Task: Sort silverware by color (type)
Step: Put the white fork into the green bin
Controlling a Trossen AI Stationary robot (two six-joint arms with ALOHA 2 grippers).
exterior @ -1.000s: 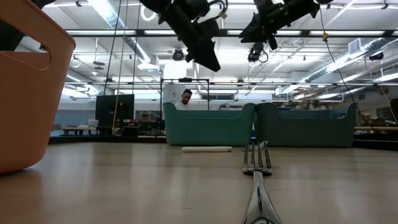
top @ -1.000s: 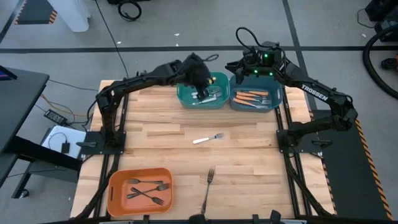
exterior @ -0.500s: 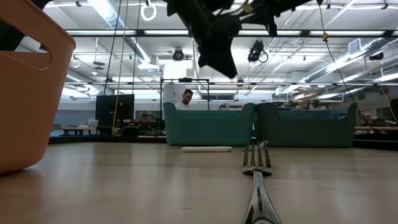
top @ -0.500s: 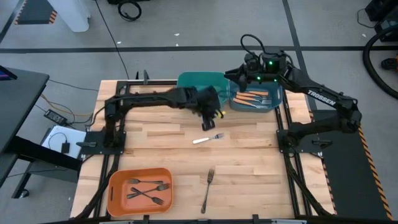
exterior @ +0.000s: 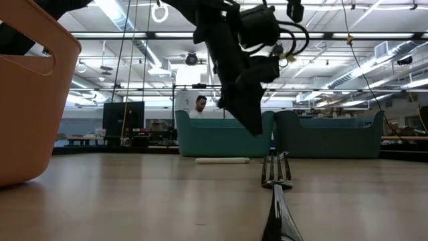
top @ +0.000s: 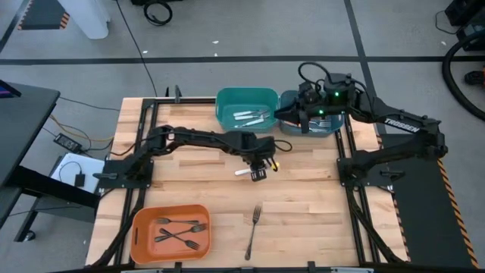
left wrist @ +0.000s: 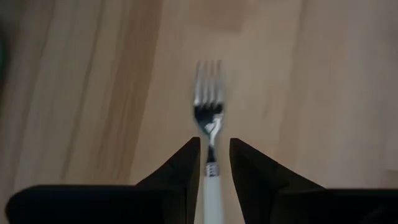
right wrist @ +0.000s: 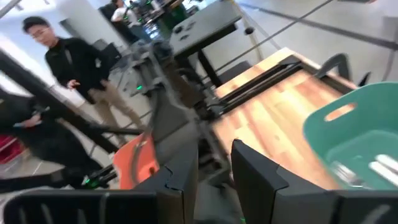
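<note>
Three bins sit on the bench [top: 189, 182]: two teal bins, one [top: 227, 101] at the far edge's middle and another [top: 288, 102] beside it toward the far right corner, and one orange bin [top: 144, 220] at the near left corner. Two forks lie loose on the boards, one white-handled [top: 244, 172], one dark [top: 253, 230]. The orange bin holds three dark forks [top: 180, 230]; counts in the teal bins cannot be told.

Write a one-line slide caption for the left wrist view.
Left hand open above the wooden table, its dark fingers straddling the white-handled metal fork, not yet gripping it.
</note>
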